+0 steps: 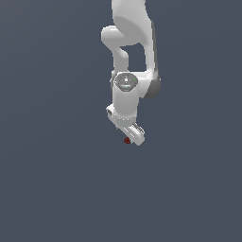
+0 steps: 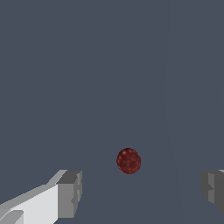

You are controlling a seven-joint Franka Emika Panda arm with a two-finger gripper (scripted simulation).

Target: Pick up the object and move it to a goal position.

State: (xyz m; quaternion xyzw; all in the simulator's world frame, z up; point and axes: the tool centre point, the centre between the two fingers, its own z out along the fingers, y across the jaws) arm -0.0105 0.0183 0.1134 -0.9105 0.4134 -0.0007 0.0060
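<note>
The object [image 2: 128, 161] is a small dark red ball lying on the dark grey-blue ground. In the wrist view it sits between the two grey fingertips [image 2: 70, 193] but slightly beyond them, touching neither. My gripper [image 2: 142, 192] is open, its jaws spread wide with nothing between them. In the exterior view the white arm hangs down from above and the gripper [image 1: 131, 133] hovers right over the object [image 1: 127, 140], which peeks out just under the hand's edge.
Only the plain dark grey-blue ground [image 1: 56, 179] surrounds the arm. No other objects, containers or edges show in either view.
</note>
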